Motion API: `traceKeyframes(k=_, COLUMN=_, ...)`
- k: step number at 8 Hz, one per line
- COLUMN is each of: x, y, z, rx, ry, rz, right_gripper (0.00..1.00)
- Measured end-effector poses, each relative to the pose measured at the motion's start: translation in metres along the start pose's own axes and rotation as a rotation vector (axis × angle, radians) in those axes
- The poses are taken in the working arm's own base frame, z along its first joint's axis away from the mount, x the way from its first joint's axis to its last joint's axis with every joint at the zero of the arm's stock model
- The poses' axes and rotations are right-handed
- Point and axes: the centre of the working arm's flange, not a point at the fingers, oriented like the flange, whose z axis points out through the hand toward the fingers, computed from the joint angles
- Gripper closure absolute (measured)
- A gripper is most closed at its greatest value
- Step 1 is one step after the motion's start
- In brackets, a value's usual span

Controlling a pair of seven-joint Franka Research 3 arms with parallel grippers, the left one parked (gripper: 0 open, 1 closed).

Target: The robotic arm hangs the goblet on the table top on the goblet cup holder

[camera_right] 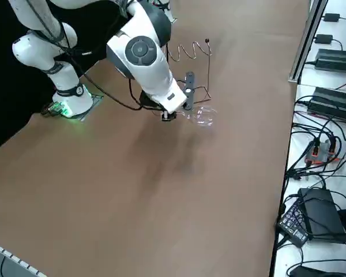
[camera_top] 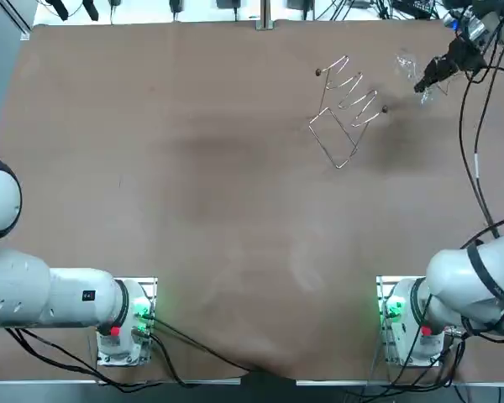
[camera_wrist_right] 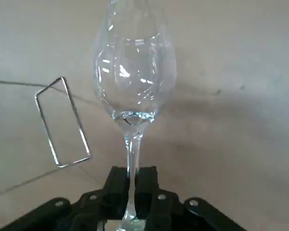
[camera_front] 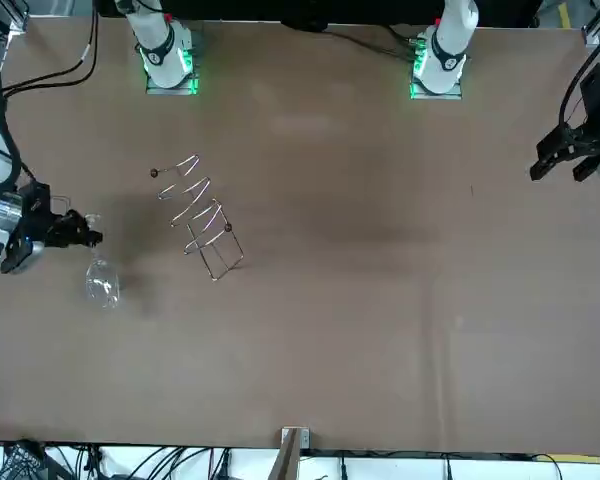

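While the right arm reached to the upper right of the top view, its tool was clenched on the stem of the goblet, low down near the foot. The bowl pointed away from the fingers.

Position: the goblet was at the far right of the worktop, just beside the goblet cup holder but not touching it. The side view showed it held roughly level and close above the surface. I could not tell whether it rested on the worktop or hung just clear.

Holder: bare wire, set diagonally, with zigzag rails above a rectangular base loop. Nothing appeared to fix it down.

Risks from here, as judgements:
- The stem was thin and smooth and the bowl hung out well ahead of the grip, so a quick swing could make the glass pivot or slide between the pads.
- The grip sat close to the foot, which left little room. The fingers could strike the rails before the foot was seated.
- The holder looked light, so an off-line entry could push or tip it rather than let the foot slide in.
- The rails ran at an angle, so the wrist would need to match that angle first.
- Any glass-on-wire knock could chip the rim.
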Motion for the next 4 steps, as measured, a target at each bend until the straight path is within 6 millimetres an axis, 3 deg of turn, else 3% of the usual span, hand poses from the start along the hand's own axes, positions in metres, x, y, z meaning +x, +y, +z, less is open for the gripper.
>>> traceKeyframes(k=4, x=0.0, y=-0.013, z=-0.0135, rx=0.038, ry=-0.062, rz=0.189, right_gripper=0.88)
